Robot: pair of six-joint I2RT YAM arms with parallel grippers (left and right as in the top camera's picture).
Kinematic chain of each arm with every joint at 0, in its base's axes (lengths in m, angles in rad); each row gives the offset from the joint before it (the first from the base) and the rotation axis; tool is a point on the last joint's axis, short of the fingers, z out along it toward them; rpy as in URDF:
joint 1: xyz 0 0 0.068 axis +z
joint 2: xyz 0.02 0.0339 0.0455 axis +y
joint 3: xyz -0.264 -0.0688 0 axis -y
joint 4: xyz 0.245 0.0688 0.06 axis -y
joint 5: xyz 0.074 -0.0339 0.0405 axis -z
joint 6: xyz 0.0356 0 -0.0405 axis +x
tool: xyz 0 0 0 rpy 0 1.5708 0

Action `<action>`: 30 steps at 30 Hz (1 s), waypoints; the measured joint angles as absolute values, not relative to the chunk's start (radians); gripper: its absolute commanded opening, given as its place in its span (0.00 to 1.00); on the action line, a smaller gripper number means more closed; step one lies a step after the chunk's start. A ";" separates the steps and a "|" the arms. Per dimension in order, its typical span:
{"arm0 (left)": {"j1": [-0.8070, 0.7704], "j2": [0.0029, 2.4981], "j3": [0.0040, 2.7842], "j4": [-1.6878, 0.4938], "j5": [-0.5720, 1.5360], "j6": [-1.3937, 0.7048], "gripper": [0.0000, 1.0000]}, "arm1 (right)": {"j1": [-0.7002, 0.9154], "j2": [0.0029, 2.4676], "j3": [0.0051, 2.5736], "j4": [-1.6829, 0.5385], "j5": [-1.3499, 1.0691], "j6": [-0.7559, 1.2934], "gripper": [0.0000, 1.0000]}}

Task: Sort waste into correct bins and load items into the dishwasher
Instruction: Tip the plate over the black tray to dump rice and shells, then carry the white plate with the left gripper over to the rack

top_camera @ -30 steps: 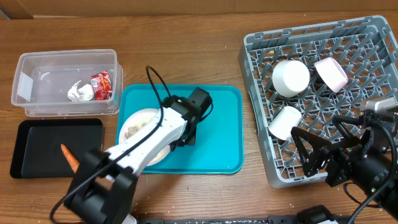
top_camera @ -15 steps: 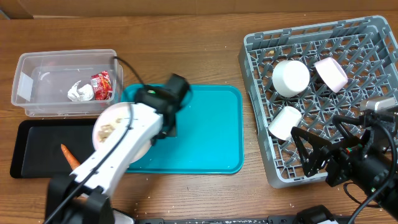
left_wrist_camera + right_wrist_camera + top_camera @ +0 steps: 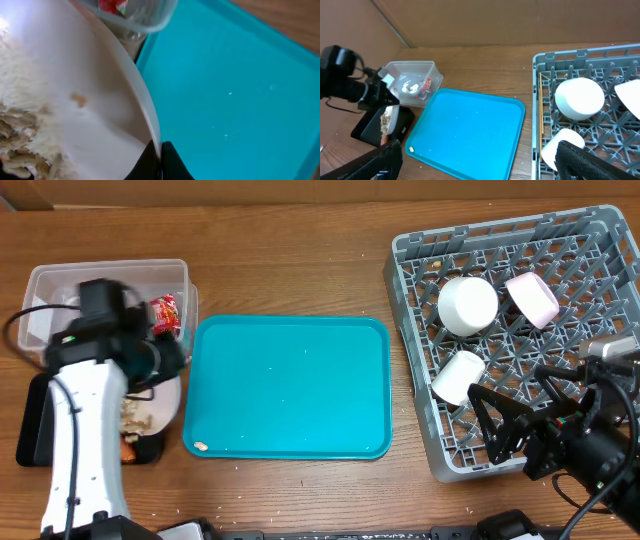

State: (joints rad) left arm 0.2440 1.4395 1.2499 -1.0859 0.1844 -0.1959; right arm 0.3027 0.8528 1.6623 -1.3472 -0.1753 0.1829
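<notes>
Plate [image 3: 90,110] first: it hangs tilted over the black tray [image 3: 35,430], just beside the tub [image 3: 60,290], with my left gripper [image 3: 160,152] pinched tight on its rim. Beige scraps [image 3: 20,145] with rice cling to the low side. To do this well I would tip it steeper with the lip inside the tray's edge, so nothing spills onto the teal tray [image 3: 290,385] or the table. I would also hold the pinch firm, since the rim looks thin and slick. The carrot [image 3: 127,450] lies below in the black tray, I think, mostly covered. From above, my arm hides much of that tray and the plate, and the wrist view is too close to show how much food remains. My right gripper [image 3: 512,420] stands wide apart, empty, over the near edge of the rack [image 3: 560,300]
</notes>
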 measured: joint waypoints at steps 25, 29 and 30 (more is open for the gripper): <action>1.137 1.425 1.025 -1.261 1.282 0.480 0.04 | 0.303 0.853 1.662 -1.347 -0.176 0.183 1.00; 1.202 1.425 1.007 -1.275 1.369 0.561 0.04 | 0.303 0.853 1.662 -1.347 -0.176 0.183 1.00; 1.200 1.425 1.007 -1.277 1.380 0.569 0.04 | 0.303 0.853 1.662 -1.347 -0.176 0.183 1.00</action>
State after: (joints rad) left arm 1.1995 1.4246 1.0073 -1.2766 1.3800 0.5694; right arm 0.3031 0.8528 1.6623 -1.3472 -0.1757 0.1829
